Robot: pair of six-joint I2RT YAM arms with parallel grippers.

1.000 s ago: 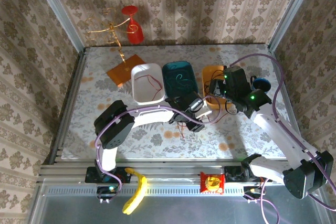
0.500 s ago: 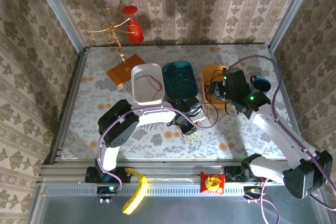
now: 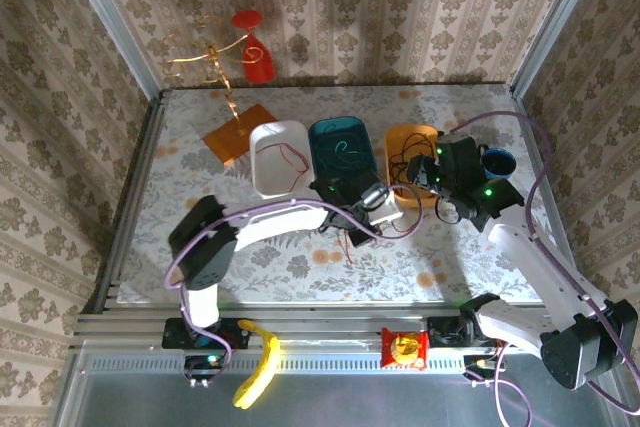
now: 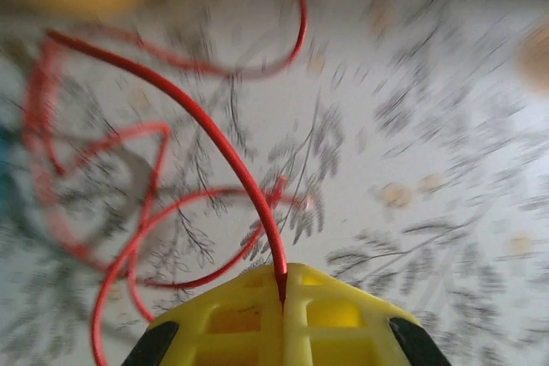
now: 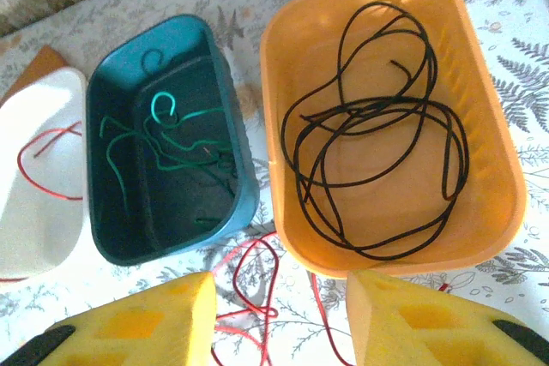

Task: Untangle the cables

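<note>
Top cam high behind my bases, looking down on table (image 3: 180, 172). Left wrist cam close over red cable (image 4: 232, 160), blurred. Right wrist cam above orange bin (image 5: 502, 169), shared with top.

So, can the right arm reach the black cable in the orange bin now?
Probably yes. The right gripper hangs over the orange bin with jaws open, and the black cable lies loose inside with nothing covering it.

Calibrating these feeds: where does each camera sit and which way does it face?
Top external: overhead behind the bases, facing the table; left arm and right arm show.
Left wrist: on that arm, facing the table; left hand pinches the red cable.
Right wrist: on that arm, facing the orange bin; right hand open.
Shared: top and right wrist see that bin.
</note>
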